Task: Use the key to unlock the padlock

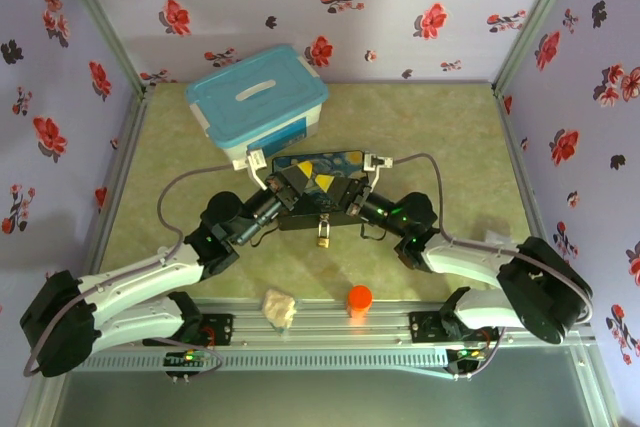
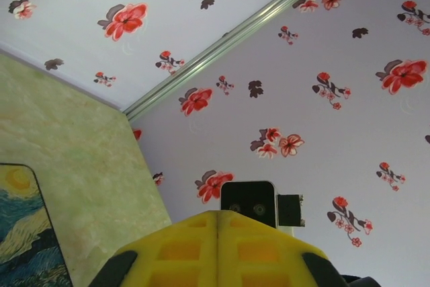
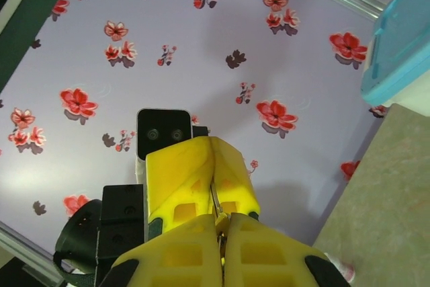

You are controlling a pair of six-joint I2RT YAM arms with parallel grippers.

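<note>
Top view: both arms reach inward and meet over the middle of the green marbled table (image 1: pixel 450 137). Left gripper (image 1: pixel 306 187) and right gripper (image 1: pixel 342 191) are tip to tip, above a flat tin box painted with a blue and yellow swirling night sky (image 1: pixel 325 160).

Small brass-gold padlock with thin silver shackle (image 1: pixel 323 237): just on the near side of the meeting point, between the two forearms, shackle end toward the grippers. Hanging or resting on the table: cannot tell.

Left wrist view: left gripper (image 2: pixel 218 214) has its yellow fingers pressed together, only a seam line between them. The painted tin (image 2: pixel 20 233) is at lower left.

Right wrist view: right gripper (image 3: pixel 222 218) also has its fingers pressed together, and the left gripper's yellow fingers (image 3: pixel 188 179) butt against its tips. A thin silver metal sliver (image 3: pixel 213 199) runs along the left gripper's seam down to the contact point. Whether this is the key or part of the shackle, and which gripper pinches it, cannot be told.

Also on the table: a white plastic tub with a light-blue lid (image 1: pixel 255 99) at the far left, near the tin's far corner. A crumpled beige lump (image 1: pixel 280 308) and a short orange cylinder (image 1: pixel 359 298) are near the front rail, well apart from the padlock.
</note>
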